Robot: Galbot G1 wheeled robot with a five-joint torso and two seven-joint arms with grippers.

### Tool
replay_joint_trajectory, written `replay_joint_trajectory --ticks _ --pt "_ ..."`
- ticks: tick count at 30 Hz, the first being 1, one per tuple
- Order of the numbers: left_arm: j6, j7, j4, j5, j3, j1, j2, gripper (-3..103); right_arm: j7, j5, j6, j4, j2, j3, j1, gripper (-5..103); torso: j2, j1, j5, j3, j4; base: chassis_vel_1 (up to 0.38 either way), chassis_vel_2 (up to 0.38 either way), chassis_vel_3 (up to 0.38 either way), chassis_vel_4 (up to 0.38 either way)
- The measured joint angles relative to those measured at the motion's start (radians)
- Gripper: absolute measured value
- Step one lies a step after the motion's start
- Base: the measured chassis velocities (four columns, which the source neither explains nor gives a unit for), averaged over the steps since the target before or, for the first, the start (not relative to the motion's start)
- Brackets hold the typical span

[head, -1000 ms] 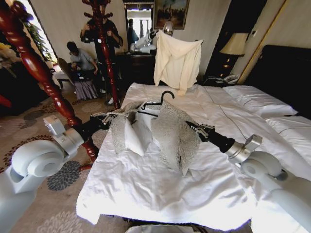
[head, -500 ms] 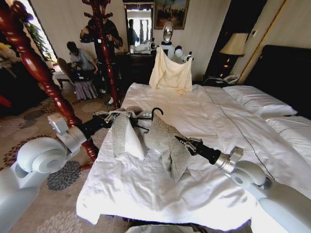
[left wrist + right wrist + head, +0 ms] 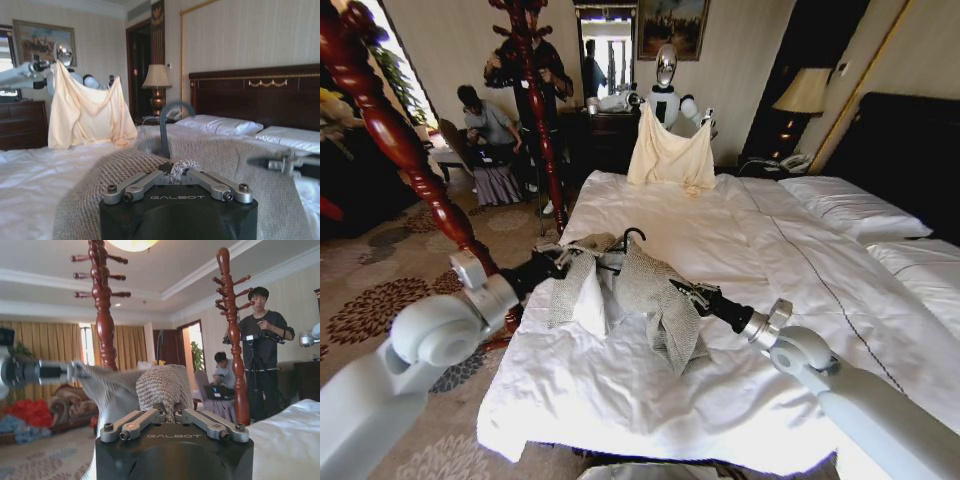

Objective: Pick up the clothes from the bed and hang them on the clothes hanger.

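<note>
Here, the grey-beige herringbone woven jacket (image 3: pixel 640 290), already draped over the thin black hanger (image 3: pixel 625 240) above the near left of the white-duveted bed (image 3: pixel 740 380), is pinched by the left gripper (image 3: pixel 563 262) and right gripper (image 3: pixel 682 292), so both shoulders should be kept level.

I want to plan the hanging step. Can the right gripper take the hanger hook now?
Probably not: the right gripper is shut on the jacket, as is the left gripper. The hanger hook itself stands uncovered.

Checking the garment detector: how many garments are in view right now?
2. The grey-beige herringbone woven jacket, on the thin black hanger, is held over the white bed by both grippers. The pale cream-yellow garment hangs beyond the bed's far edge. More may be hidden.
</note>
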Motion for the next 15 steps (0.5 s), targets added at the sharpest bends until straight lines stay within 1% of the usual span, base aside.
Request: replay_joint_trajectory --ticks 1,3,6,9,13,14,15 --pt "0.001 0.001 0.014 0.031 0.03 0.002 0.0 3 -0.013 0.039 0.006 0.004 0.003 0.0 0.009 3 0.0 0.0 -0.0001 0.0 0.0 0.0 0.0 0.0 0.0" --pt "0.001 0.001 0.018 0.039 0.036 0.002 0.0 3 -0.02 0.05 0.008 0.005 0.004 0.0 0.011 3 0.0 0.0 -0.0001 0.0 0.0 0.0 0.0 0.0 0.0" --pt "0.001 0.002 0.047 0.085 0.068 0.001 -0.006 3 -0.048 0.115 0.019 0.014 0.013 0.003 0.017 3 0.0 0.0 0.0 0.0 0.0 0.0 0.0 0.0 0.0" --pt "0.001 0.002 0.06 0.102 0.072 0.002 -0.008 3 -0.051 0.143 0.022 0.022 0.019 0.008 0.013 3 0.0 0.0 -0.0001 0.0 0.0001 0.0 0.0 0.0 0.0" --pt "0.001 0.003 0.066 0.104 0.064 0.004 -0.01 3 -0.054 0.155 0.025 0.024 0.023 0.013 0.006 3 0.0 0.0 -0.0001 0.0 0.0001 0.0 0.0 0.0 0.0" --pt "0.001 0.003 0.068 0.104 0.058 0.004 -0.01 3 -0.055 0.164 0.025 0.026 0.024 0.015 0.004 3 0.0 0.0 0.0001 0.0 0.0 0.0 0.0 0.0 0.0" --pt "0.001 0.003 0.073 0.106 0.041 0.005 -0.012 3 -0.055 0.195 0.025 0.034 0.028 0.019 -0.001 3 0.0 0.0 0.0001 0.0 0.0 0.0 0.0 0.0 0.0"
